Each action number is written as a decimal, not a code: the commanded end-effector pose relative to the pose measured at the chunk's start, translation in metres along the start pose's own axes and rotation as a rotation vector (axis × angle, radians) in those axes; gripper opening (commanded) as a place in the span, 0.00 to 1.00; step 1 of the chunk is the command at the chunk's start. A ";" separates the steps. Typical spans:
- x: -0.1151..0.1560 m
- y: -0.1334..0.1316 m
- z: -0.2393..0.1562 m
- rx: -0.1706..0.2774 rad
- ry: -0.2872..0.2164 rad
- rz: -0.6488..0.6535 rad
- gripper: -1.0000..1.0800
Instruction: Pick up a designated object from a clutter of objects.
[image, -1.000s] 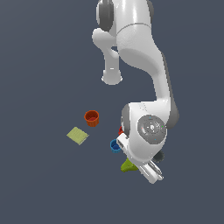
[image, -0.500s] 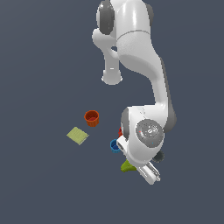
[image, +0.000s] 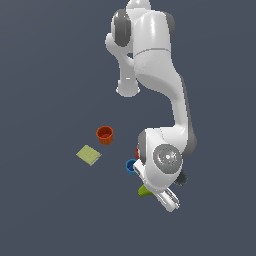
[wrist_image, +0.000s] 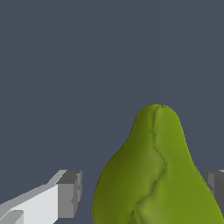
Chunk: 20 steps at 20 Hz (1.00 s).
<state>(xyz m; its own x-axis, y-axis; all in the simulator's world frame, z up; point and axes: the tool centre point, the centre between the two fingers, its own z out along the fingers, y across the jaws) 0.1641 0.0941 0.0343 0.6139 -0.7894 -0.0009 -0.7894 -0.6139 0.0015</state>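
No brand, label or writing can be read on anything here. The surface is a plain, flat, dark slate-blue plane that fills both views, with no walls or room features visible.

In the wrist view the yellow-green pear-shaped object (wrist_image: 153, 175), its skin mottled and creased, sits between the two grey fingertips (wrist_image: 70, 192) of the white gripper (wrist_image: 142, 194). The jaws stand open on either side of it, with a gap visible at the one fingertip that shows clearly.

In the exterior view the pear (image: 145, 190) peeks out from under the white arm's wrist. Just beside it is a small blue cup (image: 131, 166); a round orange-red cup (image: 105, 134) and a flat pale yellow-green square pad (image: 89, 155) lie farther towards the exterior view's left.
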 end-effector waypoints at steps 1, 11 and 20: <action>0.001 -0.001 -0.001 0.002 0.001 0.000 0.00; 0.000 0.000 0.000 0.000 0.000 0.000 0.00; -0.005 0.002 -0.020 0.000 0.000 0.000 0.00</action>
<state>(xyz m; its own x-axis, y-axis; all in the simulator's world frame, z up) 0.1597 0.0957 0.0466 0.6136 -0.7896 -0.0025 -0.7896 -0.6136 0.0045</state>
